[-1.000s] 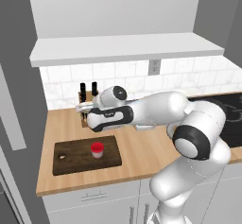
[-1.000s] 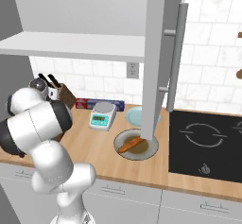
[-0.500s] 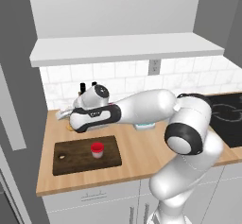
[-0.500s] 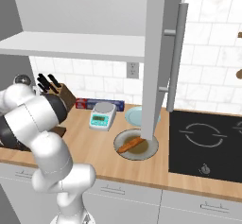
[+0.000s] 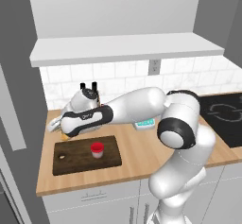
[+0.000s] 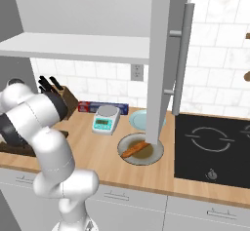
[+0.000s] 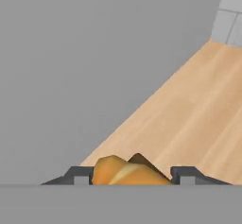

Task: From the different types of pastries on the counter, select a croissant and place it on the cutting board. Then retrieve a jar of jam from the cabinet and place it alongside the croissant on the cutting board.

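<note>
My gripper [image 7: 130, 173] is shut on the croissant [image 7: 125, 172], a golden ridged pastry wedged between the two dark fingertips [image 7: 78, 176]. The hand hangs over the left end of the light-wood counter [image 7: 198, 105], close to a grey side wall. Seen from the left base, the gripper [image 5: 60, 132] sits just behind the far left corner of the dark cutting board [image 5: 75, 159], with a bit of croissant [image 5: 64, 136] peeking out under it. The jar of jam [image 5: 97, 150], red-lidded, stands upright on the board. The cabinet [image 5: 123, 48] ledge runs above.
A long orange-brown pastry [image 6: 135, 149] lies on a round plate right of the arm, with a blue plate [image 6: 141, 119], a kitchen scale [image 6: 104, 119] and a foil box [image 6: 100, 107] behind. A knife block [image 6: 63, 96] stands by the wall. An open cabinet door [image 6: 166, 64] hangs over the plates; the stove [image 6: 215, 140] is far right.
The arm has swung left along the back of the counter, carrying the hand from behind the board's middle to its far left corner. The jar has not moved.
</note>
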Available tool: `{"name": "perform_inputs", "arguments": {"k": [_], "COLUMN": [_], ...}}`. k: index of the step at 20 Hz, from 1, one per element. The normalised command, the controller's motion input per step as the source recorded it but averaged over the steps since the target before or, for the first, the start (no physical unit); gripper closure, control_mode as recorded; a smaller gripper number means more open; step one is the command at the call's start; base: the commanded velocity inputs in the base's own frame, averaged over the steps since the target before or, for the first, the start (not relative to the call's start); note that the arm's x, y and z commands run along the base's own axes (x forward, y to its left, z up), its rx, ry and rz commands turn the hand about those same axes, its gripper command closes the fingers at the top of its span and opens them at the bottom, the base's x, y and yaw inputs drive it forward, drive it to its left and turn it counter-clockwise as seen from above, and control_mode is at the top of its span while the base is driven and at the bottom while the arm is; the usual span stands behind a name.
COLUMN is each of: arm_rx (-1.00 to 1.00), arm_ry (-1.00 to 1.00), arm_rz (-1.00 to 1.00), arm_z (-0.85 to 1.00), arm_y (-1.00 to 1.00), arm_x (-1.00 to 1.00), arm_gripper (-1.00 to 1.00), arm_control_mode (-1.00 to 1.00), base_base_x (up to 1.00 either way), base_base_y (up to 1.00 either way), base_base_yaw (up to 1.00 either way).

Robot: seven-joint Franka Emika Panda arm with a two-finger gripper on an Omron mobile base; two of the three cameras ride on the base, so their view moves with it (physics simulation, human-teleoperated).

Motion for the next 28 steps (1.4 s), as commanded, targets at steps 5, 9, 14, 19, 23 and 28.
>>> {"name": "perform_inputs", "arguments": {"k": [5, 9, 14, 19, 23, 28], "arm_rx": [-0.22, -0.23, -0.22, -0.18, -0.09, -0.04], "arm_ry": [0.11, 0.08, 0.11, 0.04, 0.00, 0.00], "arm_rz": [0.20, 0.19, 0.19, 0.14, 0.11, 0.09], "arm_z": [-0.20, -0.11, -0.25, -0.43, -0.34, -0.34], "arm_y": [0.08, 0.00, 0.00, -0.06, -0.15, -0.20], "arm_x": [-0.27, -0.27, -0.23, -0.02, 0.00, 0.00], "arm_gripper": [1.00, 1.00, 1.00, 1.00, 1.00, 1.00], "arm_control_mode": [-1.00, -1.00, -1.00, -1.00, -1.00, -1.00], "base_base_x": [0.00, 0.00, 0.00, 0.00, 0.00, 0.00], "base_base_y": [0.00, 0.00, 0.00, 0.00, 0.00, 0.00], "base_base_yaw": [0.00, 0.00, 0.00, 0.00, 0.00, 0.00]}}
